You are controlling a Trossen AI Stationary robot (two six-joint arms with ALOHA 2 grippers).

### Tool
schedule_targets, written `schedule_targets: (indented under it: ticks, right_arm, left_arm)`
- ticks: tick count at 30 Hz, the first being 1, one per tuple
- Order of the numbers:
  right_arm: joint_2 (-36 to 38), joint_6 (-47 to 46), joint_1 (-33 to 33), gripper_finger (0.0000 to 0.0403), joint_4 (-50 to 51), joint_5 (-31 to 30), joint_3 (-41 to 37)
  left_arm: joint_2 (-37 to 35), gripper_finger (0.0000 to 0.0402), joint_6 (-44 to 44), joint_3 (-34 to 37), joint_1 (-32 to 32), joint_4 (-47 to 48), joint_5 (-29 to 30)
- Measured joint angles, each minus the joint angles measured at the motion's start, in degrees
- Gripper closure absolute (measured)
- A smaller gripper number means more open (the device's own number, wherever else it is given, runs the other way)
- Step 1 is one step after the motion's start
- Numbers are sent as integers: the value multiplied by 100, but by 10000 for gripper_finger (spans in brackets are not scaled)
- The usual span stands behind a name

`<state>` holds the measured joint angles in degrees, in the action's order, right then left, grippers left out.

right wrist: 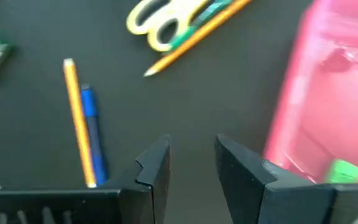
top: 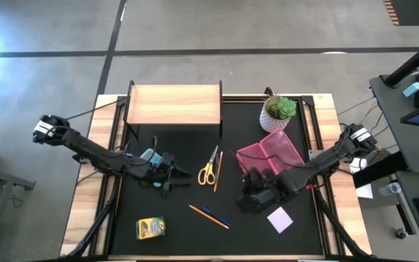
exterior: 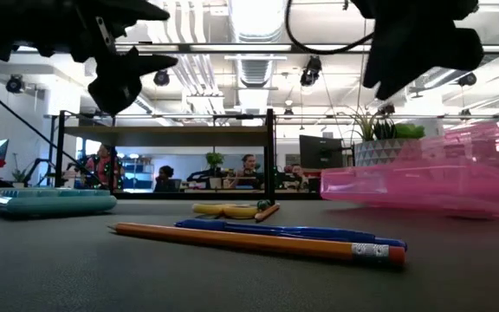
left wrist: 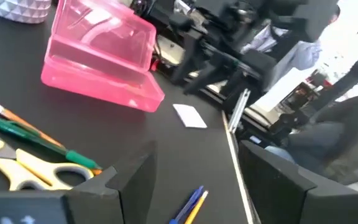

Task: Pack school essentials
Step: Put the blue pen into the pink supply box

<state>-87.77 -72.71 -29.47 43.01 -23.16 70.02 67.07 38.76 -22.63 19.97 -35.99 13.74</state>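
Yellow-handled scissors lie mid-table with an orange pencil beside them. An orange pencil and a blue pen lie side by side nearer the front. The yellow crayon box lies front left and the lilac note pad front right. A small green eraser shows inside the pink case. My left gripper hovers open left of the scissors. My right gripper hovers open just in front of the case, with nothing between its fingers.
A wooden shelf stands at the back and a potted plant at the back right. A flat teal object lies on the mat at the left, by the left arm. A raised frame borders the black mat.
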Motion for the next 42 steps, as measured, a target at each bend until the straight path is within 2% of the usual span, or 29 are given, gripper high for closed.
schedule_targets:
  ticks: [7, 10, 19, 25, 31, 36, 42]
  right_arm:
    - [-711, 437, -203, 290, -1526, 74, 26]
    - [-1147, 314, -281, 292, -1674, 111, 257]
    - [-2411, -9, -381, 291, -1613, 109, 1556]
    - [-3072, -100, -379, 287, -547, -84, 2429]
    - [-3607, -31, -379, 256, 8, -86, 3194]
    - [-3851, -131, -336, 235, 268, -46, 3441]
    - [-3821, -267, -285, 239, 638, -92, 3491]
  left_arm:
    - [288, 191, 14, 0, 17, 8, 0]
    - [336, 191, 245, 0, 67, 8, -28]
    - [198, 191, 1156, 7, 403, -10, -958]
    - [-50, 191, 998, 7, 1100, -22, -1178]
    - [-224, 191, 846, 7, 1638, -213, -1159]
    - [-276, 191, 840, 7, 1800, -436, -1123]
    - [-263, 191, 839, 7, 1852, -522, -1099]
